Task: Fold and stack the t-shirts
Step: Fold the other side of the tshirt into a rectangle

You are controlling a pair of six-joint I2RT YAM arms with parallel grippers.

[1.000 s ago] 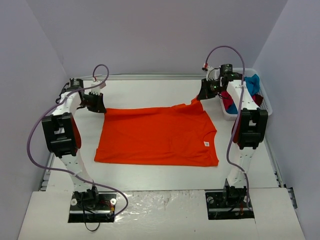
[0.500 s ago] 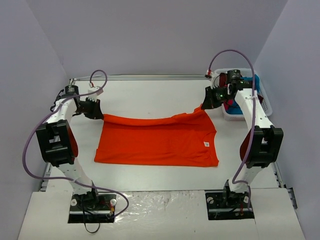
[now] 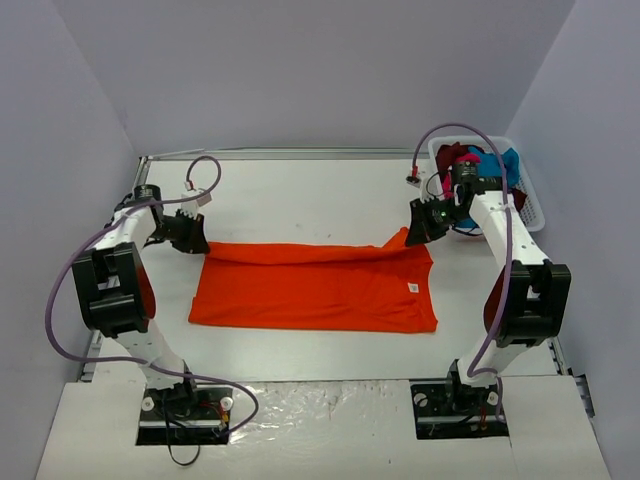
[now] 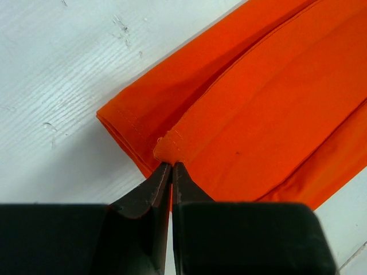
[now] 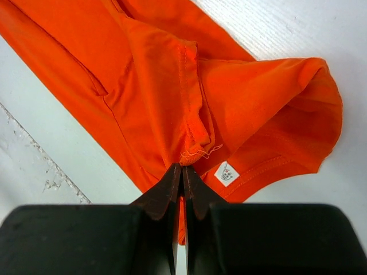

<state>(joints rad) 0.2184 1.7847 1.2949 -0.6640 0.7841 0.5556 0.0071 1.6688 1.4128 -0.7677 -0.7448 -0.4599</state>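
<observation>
Two arms stand at the near edge of the white table, one reaching up each side. Between them the orange t-shirt lies across the middle of the table. Its near hem is flat, and a small white tag shows near its right end.

Along the shirt's far side the cloth is raised into a long fold that runs from one gripper to the other. At the far-left corner, the left gripper has its dark fingers pressed together on a stitched corner of the orange cloth, just above the doubled layers. At the far-right corner, the right gripper is likewise pinched tight on a bunched seam, with the tag just beside its fingertips.

Farther back on the right, a white plastic basket holds a teal-blue shirt and a dark red shirt.
</observation>
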